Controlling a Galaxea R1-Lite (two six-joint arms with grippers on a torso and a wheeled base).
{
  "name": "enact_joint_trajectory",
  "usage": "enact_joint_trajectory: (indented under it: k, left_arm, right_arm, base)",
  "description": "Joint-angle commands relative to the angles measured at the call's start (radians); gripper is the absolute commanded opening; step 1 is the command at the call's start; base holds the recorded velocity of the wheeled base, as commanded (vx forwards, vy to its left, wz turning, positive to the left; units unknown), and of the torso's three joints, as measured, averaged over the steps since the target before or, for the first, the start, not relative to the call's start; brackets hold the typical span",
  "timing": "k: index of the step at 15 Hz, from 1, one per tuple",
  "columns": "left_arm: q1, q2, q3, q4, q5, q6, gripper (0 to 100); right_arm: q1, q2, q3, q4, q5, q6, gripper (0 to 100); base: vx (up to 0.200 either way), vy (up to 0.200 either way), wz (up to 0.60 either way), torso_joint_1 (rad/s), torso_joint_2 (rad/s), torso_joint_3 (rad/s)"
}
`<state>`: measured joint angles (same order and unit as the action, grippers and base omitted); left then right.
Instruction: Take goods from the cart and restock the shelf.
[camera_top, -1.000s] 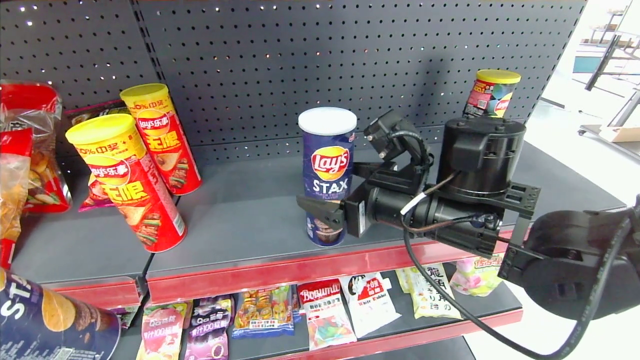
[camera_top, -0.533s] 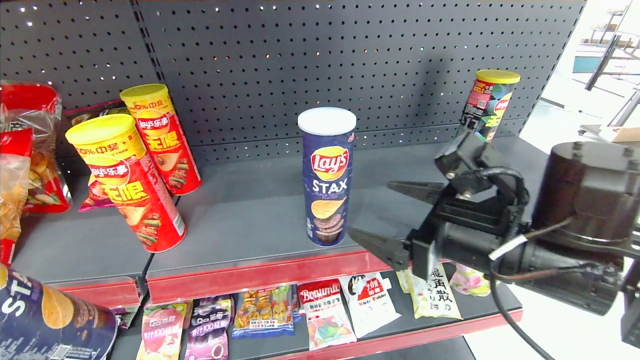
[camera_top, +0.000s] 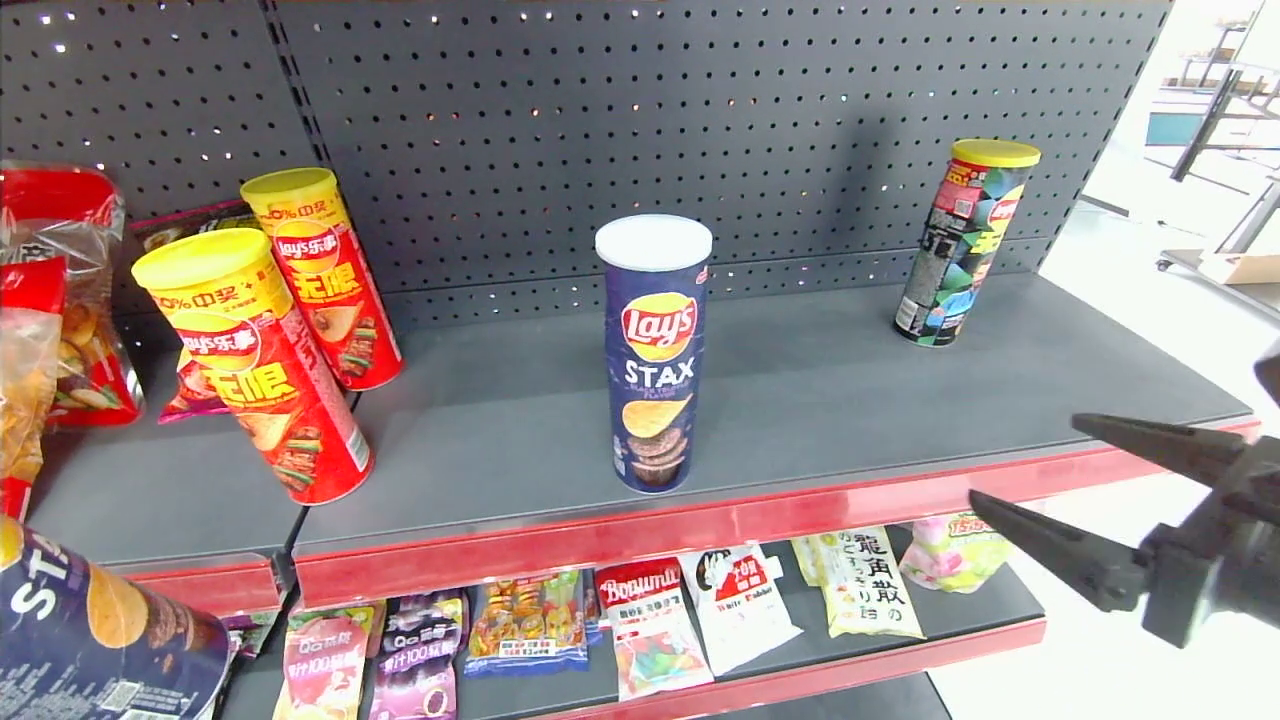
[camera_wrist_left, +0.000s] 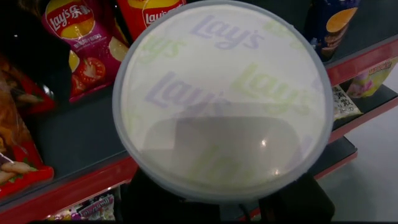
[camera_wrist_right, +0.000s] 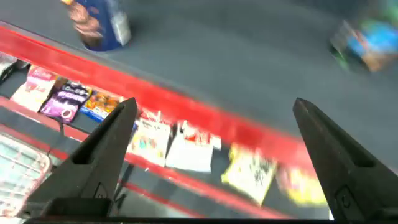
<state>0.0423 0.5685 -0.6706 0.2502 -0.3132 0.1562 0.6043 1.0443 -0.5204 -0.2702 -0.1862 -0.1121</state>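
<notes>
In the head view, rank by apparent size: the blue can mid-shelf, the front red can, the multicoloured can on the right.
Largest: front red can and blue can, about alike, unranked.
Smallest: multicoloured can, though it stands farther back.

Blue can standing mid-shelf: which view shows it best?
Head view: the blue can stands whole and upright at the shelf front. Right wrist view blurs its lower part; left wrist view catches just a corner.

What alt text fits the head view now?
A blue chip can stands upright near the front of a grey shelf, the open right gripper off its front right corner; two red cans stand left, a multicoloured can back right.
</notes>
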Motion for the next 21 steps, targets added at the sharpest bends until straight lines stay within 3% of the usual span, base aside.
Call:
enact_joint_trajectory:
  k: [1,5,8,12,21]
  left_arm:
    - [-0.001,0.007,-0.001,-0.002,-0.001,-0.001,0]
    - [-0.001,0.001,0.005,-0.005,-0.012,0.0,0]
    - [-0.01,-0.025,0.0,0.003,-0.04,-0.001,0]
    - [-0.042,-0.027,-0.03,0.095,-0.06,-0.001,0]
    - [-0.042,-0.001,-0.033,0.081,-0.056,0.0,0]
  right_arm:
    - [-0.13,-0.251,0.06,0.111,-0.113,0.015,100]
    - [-0.185,-0.475,0.025,0.44,0.021,-0.034,100]
    - [-0.198,-0.5,0.025,0.45,0.017,-0.037,100]
    - [-0.195,-0.498,0.016,0.45,0.028,-0.043,100]
    - [-0.193,-0.486,0.034,0.448,0.039,-0.043,100]
  base:
    - [0.0,0.0,0.0,0.0,0.0,0.0]
    - [0.0,0.0,0.0,0.0,0.0,0.0]
    - [0.0,0.0,0.0,0.0,0.0,0.0]
    - [0.0,0.0,0.0,0.0,0.0,0.0]
    - [0.0,0.0,0.0,0.042,-0.1,-0.059]
